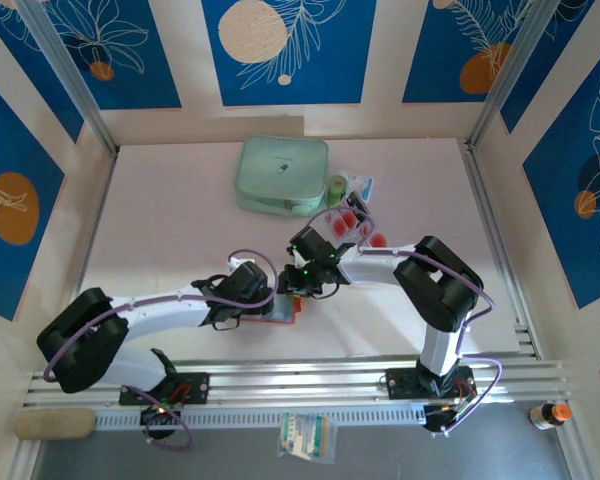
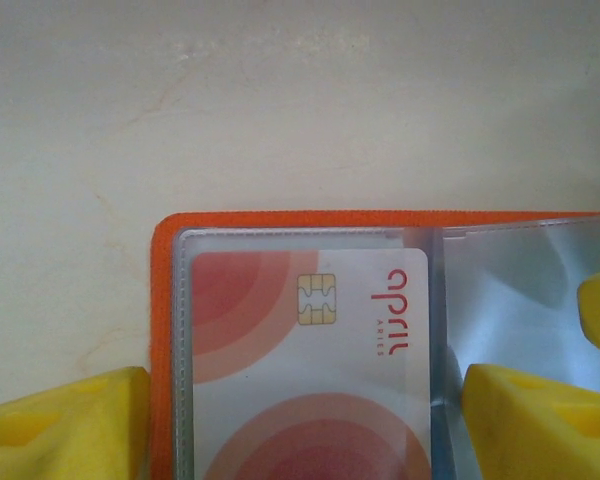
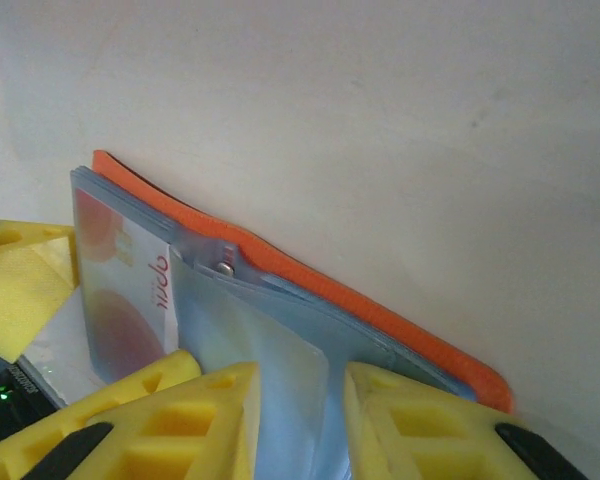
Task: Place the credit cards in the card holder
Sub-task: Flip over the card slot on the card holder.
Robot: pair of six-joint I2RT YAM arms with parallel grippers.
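Down at the near middle of the worktop (image 1: pixel 170 200), both your tools are bunched over the card holder (image 1: pixel 288 310). It lies opened flat, with its long side running left to right between them.

The left tool (image 2: pixel 300 392) is spread wide. One finger sits just outside the orange edge and the other is down on the clear sleeves. One card (image 2: pixel 310 340) already sits in the pocket between them, so it looks more like pinning the holder down than gripping it.

The right tool (image 3: pixel 302 400) is narrow, with just a slim gap between the fingers. A clear pocket leaf runs through that gap, but I don't see it actually pinched.

The bit that matters is where the loose credit cards (image 1: pixel 348 220) are. They sit behind the holder and to its right, well apart from it and out beyond the right tool. So your right arm is clearly the nearer one for the next pickup, and the left is already placed to keep the holder flat.

My guess is you back the right tool off the sleeve and reach back and to the right. Watch that the leaf doesn't drag along with the fingers.
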